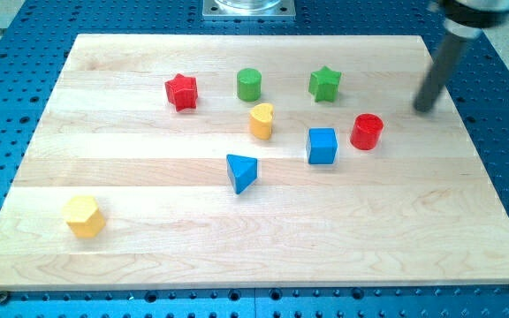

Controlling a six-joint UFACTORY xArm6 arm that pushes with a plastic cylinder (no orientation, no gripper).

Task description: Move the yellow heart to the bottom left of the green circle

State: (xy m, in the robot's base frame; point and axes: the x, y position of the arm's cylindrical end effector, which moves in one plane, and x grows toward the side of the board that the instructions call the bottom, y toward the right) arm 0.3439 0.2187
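Observation:
The yellow heart [261,121] stands on the wooden board just below and slightly right of the green circle [249,84], close to it but apart. My tip [424,109] is at the view's upper right, near the board's right side. It is far right of both blocks and touches none. The nearest block to it is the red cylinder [367,132], down and to its left.
A red star [181,91] lies left of the green circle and a green star [324,84] right of it. A blue cube [322,146] and a blue triangle [241,172] lie below the heart. A yellow hexagon [85,216] sits at the lower left.

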